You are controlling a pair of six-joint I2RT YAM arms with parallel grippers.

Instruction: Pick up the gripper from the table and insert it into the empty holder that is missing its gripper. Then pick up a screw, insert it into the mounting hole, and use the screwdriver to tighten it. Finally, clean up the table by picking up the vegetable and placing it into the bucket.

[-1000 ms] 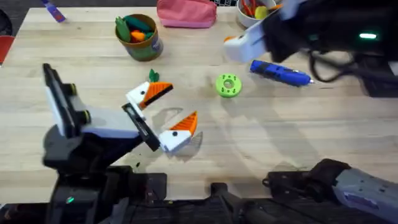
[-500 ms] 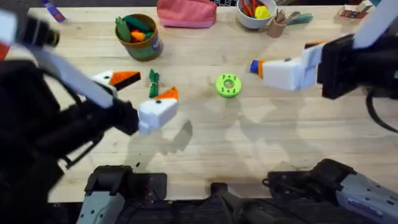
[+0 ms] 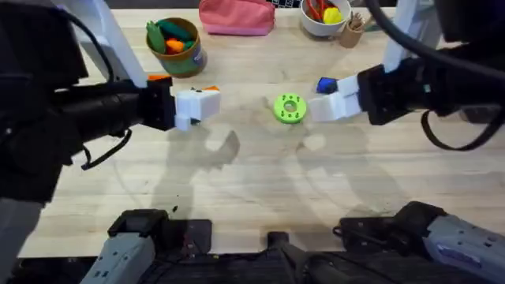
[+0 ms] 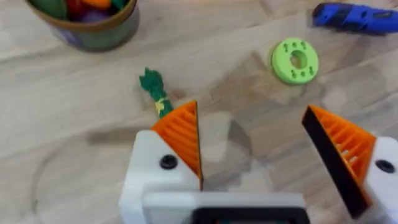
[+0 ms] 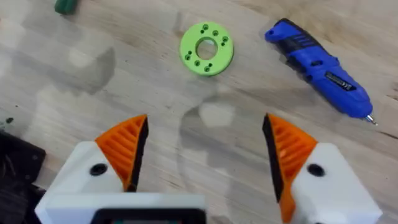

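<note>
My left gripper (image 4: 252, 107) (image 3: 184, 85) hangs open above the table, its orange ribbed fingers (image 4: 180, 134) wide apart with nothing between them. The vegetable (image 4: 152, 87), small, dark green and leafy, lies on the wood just beyond one finger. The bucket (image 3: 175, 46) (image 4: 87, 25) stands farther back, with toy food in it. My right gripper (image 5: 205, 118) (image 3: 322, 108) is also open and empty, hovering beside the green disc (image 5: 206, 48) (image 3: 289, 108). The blue screwdriver (image 5: 320, 68) (image 4: 360, 17) lies flat past the disc. The loose gripper, the empty holder and a screw are out of view.
A pink pouch (image 3: 237, 16) and a white bowl (image 3: 322, 17) sit along the table's back edge. Both arms show large and dark at the sides of the overhead view. Bare wood lies in front of the two grippers.
My left gripper has moved back toward the bucket and now covers the vegetable in the overhead view. The right gripper has come forward and left to the green disc, covering most of the screwdriver.
</note>
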